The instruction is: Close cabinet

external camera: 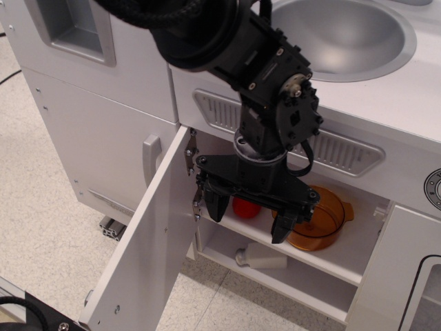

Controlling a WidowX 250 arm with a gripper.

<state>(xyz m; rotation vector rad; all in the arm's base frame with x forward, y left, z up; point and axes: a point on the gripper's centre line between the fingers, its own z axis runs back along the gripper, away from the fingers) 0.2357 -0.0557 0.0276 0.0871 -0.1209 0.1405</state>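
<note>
Cabinet (289, 255) under the sink (344, 34), door (141, 255) swung wide open to the left. Claw (249, 215) open, empty, right before the shelves. Inside: orange bowl (324, 221) and red object (246, 207) on upper shelf, white bottle (262, 259) lying below.

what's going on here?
A single robot arm is working at a white toy kitchen. The cabinet door is swung wide open toward the camera. The gripper hangs open in front of the cabinet opening, holding nothing and not touching the door. Inside, a red object and an orange bowl sit on the upper shelf, a white object below.
</note>
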